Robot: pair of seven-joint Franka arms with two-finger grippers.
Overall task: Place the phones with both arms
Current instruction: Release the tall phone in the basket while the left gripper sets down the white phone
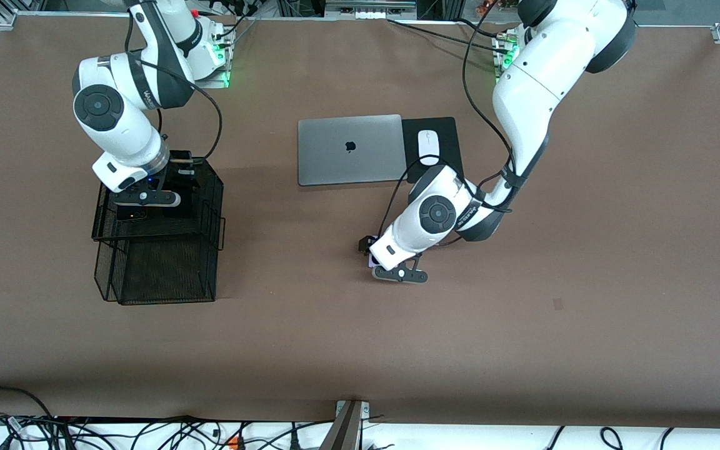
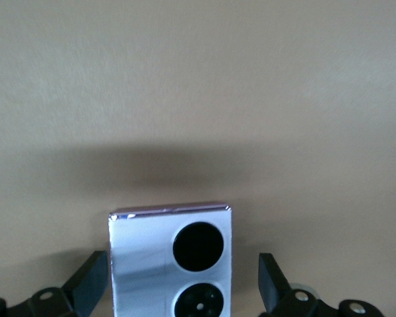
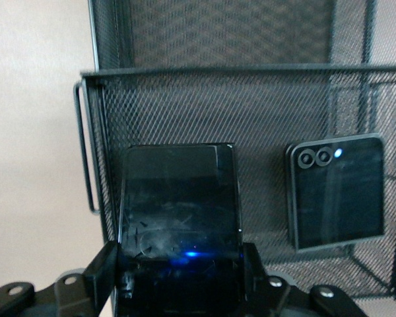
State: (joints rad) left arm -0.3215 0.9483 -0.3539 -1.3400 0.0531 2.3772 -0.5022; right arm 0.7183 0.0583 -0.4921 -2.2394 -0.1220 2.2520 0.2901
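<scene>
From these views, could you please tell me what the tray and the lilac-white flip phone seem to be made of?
Tray: looks like black wire mesh, probably metal, matte; the weave shows through.
Lilac-white flip phone: glossy back, glass or polished plastic; it mirrors light, and the edge looks metallic.

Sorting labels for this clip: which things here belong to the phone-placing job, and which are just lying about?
Job:
lilac-white flip phone
long black phone
black flip phone
mesh tray
left gripper
right gripper

Lying about:
laptop
mouse
mouse pad
</scene>
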